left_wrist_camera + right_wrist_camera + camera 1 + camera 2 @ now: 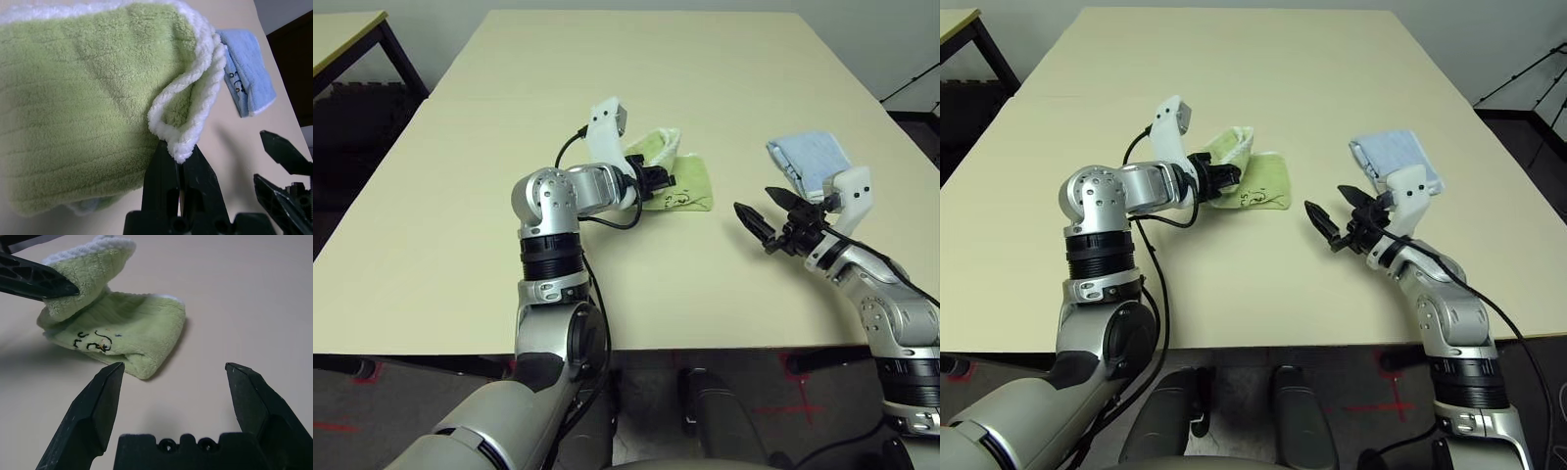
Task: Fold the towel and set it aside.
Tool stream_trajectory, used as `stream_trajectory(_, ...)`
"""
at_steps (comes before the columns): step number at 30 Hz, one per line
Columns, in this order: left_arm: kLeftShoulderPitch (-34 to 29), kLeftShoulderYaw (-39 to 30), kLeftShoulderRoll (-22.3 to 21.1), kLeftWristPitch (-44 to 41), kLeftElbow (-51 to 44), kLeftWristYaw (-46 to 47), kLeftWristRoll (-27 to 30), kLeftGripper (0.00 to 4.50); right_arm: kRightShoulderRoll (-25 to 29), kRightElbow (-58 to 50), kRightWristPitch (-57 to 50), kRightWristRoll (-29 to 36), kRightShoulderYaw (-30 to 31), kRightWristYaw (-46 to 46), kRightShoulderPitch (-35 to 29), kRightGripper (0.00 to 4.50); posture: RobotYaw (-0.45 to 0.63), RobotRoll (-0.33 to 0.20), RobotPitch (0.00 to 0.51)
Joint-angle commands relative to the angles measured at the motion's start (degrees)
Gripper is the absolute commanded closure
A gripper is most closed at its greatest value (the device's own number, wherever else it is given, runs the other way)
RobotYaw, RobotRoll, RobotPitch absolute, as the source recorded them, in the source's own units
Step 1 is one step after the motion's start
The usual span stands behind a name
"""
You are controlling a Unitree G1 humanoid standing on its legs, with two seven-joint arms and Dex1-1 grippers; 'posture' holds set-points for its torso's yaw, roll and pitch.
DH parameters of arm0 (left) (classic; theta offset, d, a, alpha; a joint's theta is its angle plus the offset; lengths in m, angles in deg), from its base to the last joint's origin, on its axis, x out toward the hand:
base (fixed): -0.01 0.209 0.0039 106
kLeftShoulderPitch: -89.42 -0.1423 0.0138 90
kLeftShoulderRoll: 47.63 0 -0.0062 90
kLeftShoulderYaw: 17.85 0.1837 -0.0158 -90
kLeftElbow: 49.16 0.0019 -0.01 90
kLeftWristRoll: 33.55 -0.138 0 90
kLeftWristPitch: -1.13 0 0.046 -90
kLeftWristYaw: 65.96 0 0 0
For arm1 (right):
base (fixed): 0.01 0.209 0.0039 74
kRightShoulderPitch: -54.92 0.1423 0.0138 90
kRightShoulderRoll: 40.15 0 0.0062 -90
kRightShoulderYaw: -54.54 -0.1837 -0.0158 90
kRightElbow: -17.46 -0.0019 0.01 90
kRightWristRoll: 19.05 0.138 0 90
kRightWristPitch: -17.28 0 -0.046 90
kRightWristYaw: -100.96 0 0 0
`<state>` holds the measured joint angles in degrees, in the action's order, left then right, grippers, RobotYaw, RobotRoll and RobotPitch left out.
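Note:
The light green towel [693, 178] lies partly folded near the middle of the table, its dark embroidered writing facing me. One white-edged flap [188, 132] is lifted off the rest of the towel. My left gripper [661, 180] is shut on that flap, pinching its white edging [179, 149]. My right gripper [756, 206] hovers open to the right of the towel, apart from it, with nothing between its fingers [174, 369]. In the right wrist view the towel [137, 325] sits beyond the open jaws.
A smaller light blue folded cloth [811, 159] lies on the table just behind my right wrist. The cream table [656, 59] stretches bare beyond the towel. Another table [342, 29] stands at the far left.

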<state>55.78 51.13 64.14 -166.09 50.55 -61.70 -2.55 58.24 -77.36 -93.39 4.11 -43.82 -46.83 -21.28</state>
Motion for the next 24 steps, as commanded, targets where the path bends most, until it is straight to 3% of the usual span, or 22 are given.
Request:
stream_trajectory(1, 1.00, 1.52, 1.28, 1.15, 1.62, -0.34, -0.62, 4.47, -0.13, -1.80, -0.56, 0.02, 0.02, -0.41, -1.19, 0.00, -0.05, 0.000, 0.147)
stream_trajectory(24, -0.02, 7.85, 1.32, 5.17, 5.51, -1.33, -2.82, 4.47, -1.80, -3.20, -1.54, 0.82, 0.54, -1.27, -1.79, 0.00, -0.07, 0.000, 0.156)
